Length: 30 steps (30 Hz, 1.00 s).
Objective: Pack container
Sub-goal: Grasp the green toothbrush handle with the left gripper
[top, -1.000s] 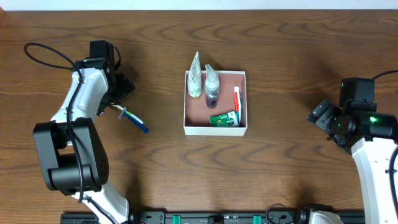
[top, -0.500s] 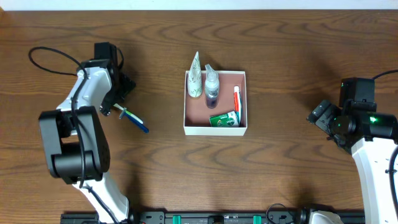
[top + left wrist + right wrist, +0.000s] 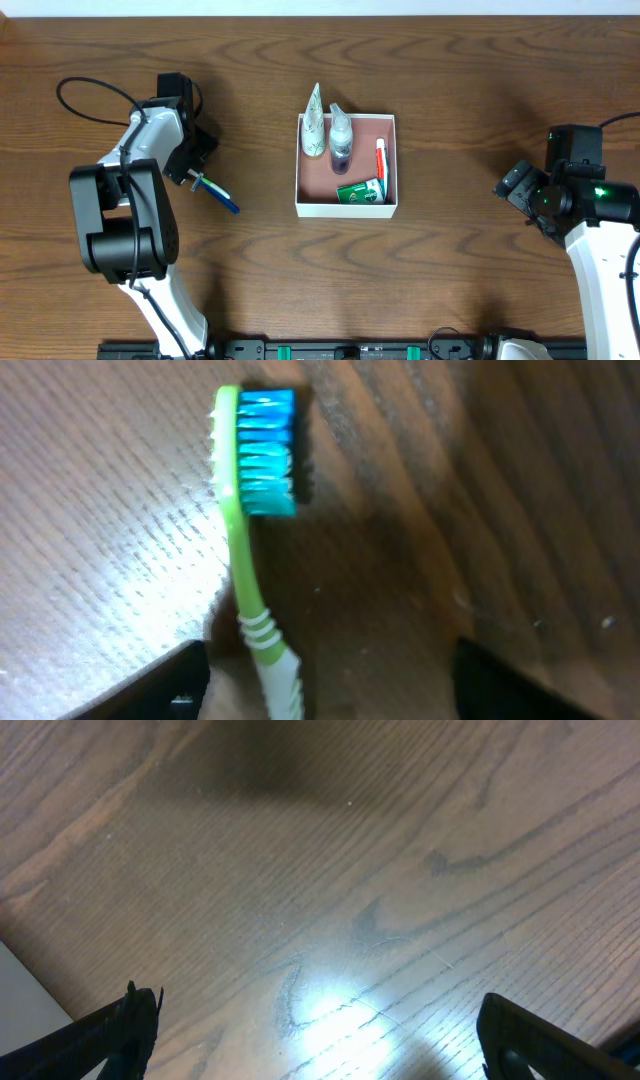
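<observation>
The container (image 3: 346,209) is a shallow square box with white walls and a pink-brown inside, at the table's middle. It holds two pale bottles (image 3: 341,140), a red-and-white tube (image 3: 380,158) and a green packet (image 3: 361,191). A green, white and blue toothbrush (image 3: 215,190) lies on the table to its left. My left gripper (image 3: 192,172) is open, low over the toothbrush's head end. In the left wrist view the toothbrush (image 3: 252,550) runs between the two open fingers (image 3: 330,685), blue bristles away from the wrist. My right gripper (image 3: 518,188) is open and empty at the far right.
Bare brown wood shows under the open right fingers (image 3: 315,1035) in the right wrist view. A black cable (image 3: 85,88) loops off the left arm at the back left. A black rail (image 3: 350,350) runs along the front edge.
The left arm has shifted slightly to the right and settled closer over the toothbrush's head. The toothbrush, the container and the right arm have not moved.
</observation>
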Each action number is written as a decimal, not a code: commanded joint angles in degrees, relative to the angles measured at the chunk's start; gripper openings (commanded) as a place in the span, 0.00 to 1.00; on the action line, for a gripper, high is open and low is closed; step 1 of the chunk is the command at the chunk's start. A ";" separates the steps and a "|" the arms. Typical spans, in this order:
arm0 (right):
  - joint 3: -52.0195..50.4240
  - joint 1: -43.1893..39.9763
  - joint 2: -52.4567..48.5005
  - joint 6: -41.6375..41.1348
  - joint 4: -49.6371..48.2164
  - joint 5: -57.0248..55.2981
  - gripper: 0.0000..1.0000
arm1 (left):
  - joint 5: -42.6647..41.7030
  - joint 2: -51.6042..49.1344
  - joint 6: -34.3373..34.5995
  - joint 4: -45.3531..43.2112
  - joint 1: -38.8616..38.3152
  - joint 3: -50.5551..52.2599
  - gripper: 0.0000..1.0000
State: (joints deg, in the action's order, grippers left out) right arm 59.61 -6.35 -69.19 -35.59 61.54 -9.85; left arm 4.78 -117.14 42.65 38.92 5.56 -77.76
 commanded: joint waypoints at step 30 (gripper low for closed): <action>0.37 -0.59 -0.09 -0.79 0.00 -0.22 0.99 | -2.91 0.24 -16.57 5.81 0.15 -4.00 0.06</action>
State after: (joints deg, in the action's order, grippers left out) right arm 59.61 -6.35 -69.19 -35.59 61.54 -9.85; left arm 2.85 -118.63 31.44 43.57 5.48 -80.93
